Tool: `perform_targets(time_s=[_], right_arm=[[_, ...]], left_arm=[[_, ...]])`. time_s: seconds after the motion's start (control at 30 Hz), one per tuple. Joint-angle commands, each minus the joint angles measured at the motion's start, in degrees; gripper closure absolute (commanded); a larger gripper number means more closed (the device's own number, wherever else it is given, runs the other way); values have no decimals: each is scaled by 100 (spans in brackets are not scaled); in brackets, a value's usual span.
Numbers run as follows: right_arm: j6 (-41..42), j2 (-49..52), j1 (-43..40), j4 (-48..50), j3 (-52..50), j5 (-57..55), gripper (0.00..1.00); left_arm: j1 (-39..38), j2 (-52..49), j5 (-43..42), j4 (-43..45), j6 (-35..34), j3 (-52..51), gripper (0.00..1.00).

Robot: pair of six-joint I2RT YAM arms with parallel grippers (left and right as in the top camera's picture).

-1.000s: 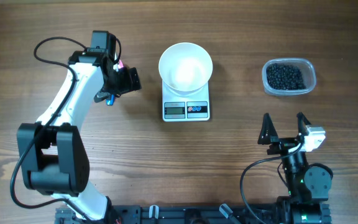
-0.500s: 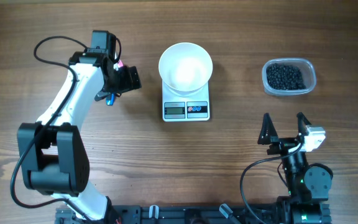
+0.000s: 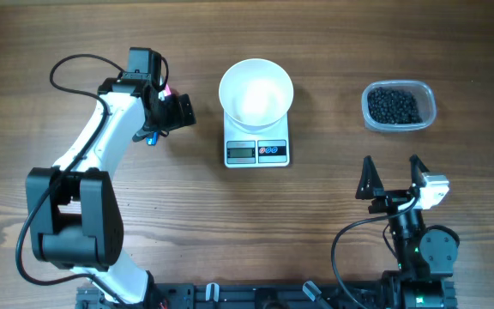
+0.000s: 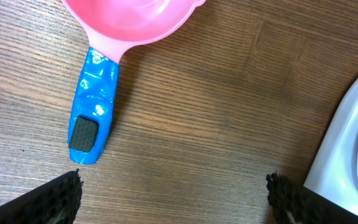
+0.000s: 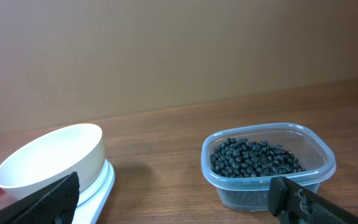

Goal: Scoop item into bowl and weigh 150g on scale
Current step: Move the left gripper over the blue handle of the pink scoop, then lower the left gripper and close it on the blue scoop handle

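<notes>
While bowl (image 3: 256,94) sits empty on scale (image 3: 256,152) | tub (image 3: 431,109): beans (image 3: 393,106) | L hand (image 3: 182,110), R hand (image 3: 391,168): apart

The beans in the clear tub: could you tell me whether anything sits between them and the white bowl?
Nothing visible does; only table separates the beans from the bowl on the scale.

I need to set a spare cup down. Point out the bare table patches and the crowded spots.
Bare table lies between the scale and the tub, and on its display side, between the left arm and the right gripper. Crowded: left of the bowl, where the scoop lies under the left gripper.
</notes>
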State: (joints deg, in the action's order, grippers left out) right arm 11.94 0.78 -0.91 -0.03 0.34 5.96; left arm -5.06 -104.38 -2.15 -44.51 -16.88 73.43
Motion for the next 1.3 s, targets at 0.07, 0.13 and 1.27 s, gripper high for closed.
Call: perform_targets(time_s=[0.07,0.13,1.27], right_arm=[[22,-35,4,22,-2,-74,0],[20,-35,4,20,-2,-74,0],[22,-35,4,20,-2,-74,0]], left_arm=[[31,-76,72,17,-68,-48,0],[31,-76,72,17,-317,-48,0],[31,-76,223,968,-330,-852,28]])
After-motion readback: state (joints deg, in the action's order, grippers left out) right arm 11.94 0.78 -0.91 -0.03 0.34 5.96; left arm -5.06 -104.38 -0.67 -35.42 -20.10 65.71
